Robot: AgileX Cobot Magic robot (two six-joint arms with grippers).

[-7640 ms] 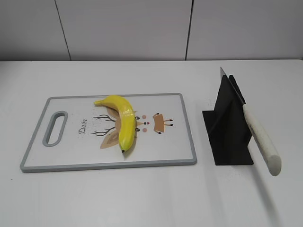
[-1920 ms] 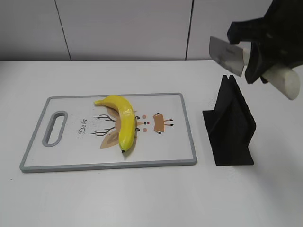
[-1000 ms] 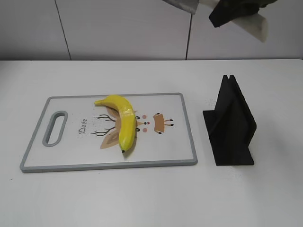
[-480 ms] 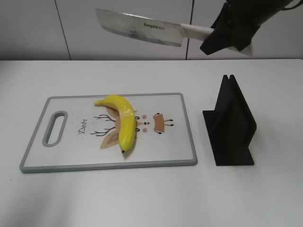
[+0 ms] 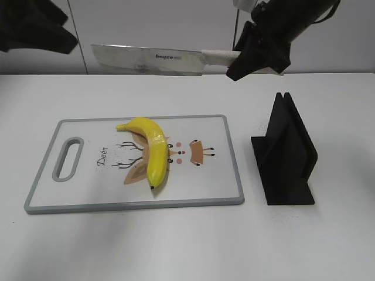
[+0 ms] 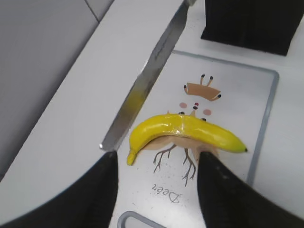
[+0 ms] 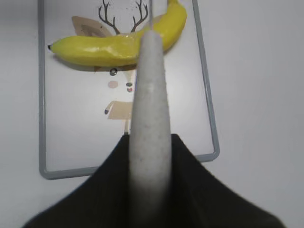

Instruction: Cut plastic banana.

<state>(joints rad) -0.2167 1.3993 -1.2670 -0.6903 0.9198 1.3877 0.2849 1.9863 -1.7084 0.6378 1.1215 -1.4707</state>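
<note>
the white worktop (image 5: 176, 246) carries a grey-rimmed cutting board (image 5: 228, 158) printed with a deer drawing, and to its right, apart from the board, stands a black knife stand (image 5: 287, 158) with its slot vacant. the plastic banana (image 5: 153, 149) lies curved on the middle of the board, over the deer drawing, its stem end toward the back edge and its dark tip toward the front. the right arm reaches in from the upper right, and the right claw (image 5: 258, 52) is clenched on the white handle of a broad cleaver (image 5: 146, 58), held level in the air above the back of the board with the blade pointing left, well clear of the banana. in the right wrist view the handle (image 7: 149, 114) runs straight out between the dark claw parts, with the banana (image 7: 118, 40) crosswise beyond it. the left claw (image 6: 156, 190) hangs above the board's left part with its two dark fingers (image 6: 95, 194) spread apart, gripping nothing; the banana (image 6: 185, 130) shows between and past them, and the cleaver blade (image 6: 142, 85) slants beside it.
</note>
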